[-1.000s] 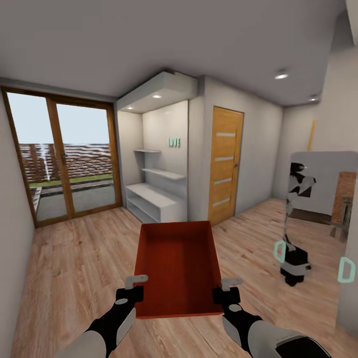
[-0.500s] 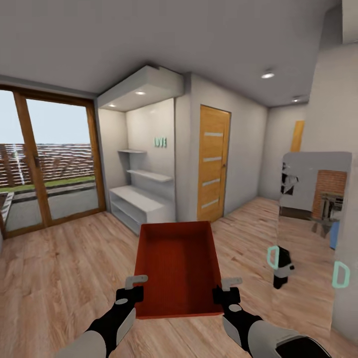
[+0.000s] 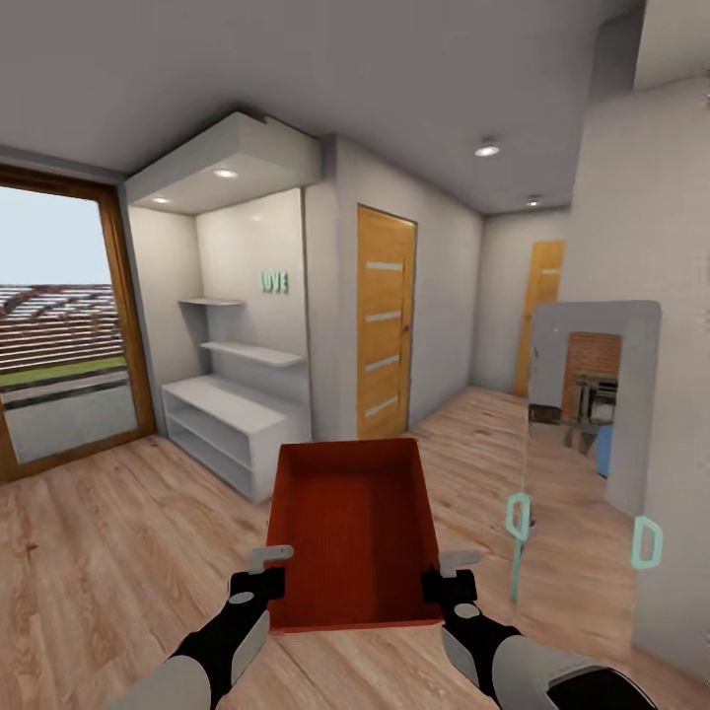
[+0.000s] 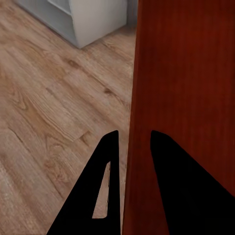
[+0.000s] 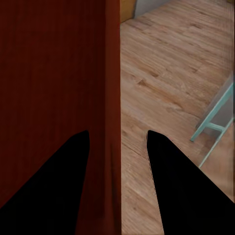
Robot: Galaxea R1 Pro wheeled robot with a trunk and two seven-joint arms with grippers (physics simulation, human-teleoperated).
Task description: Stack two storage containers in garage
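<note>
Doorway further left now; storage container [image 3: 355, 528] wall between left pincer [image 4: 129, 147] fingers.

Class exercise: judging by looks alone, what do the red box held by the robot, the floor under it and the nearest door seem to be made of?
The storage container: probably plastic or painted board; its orange-red surface is uniform and matte, with faint vertical streaks. The floor: light wood planks or laminate, shown by plank seams and grain, with a slight sheen. The door: honey-coloured wood or veneer with visible grain, inset with pale horizontal strips, possibly frosted glass.
</note>
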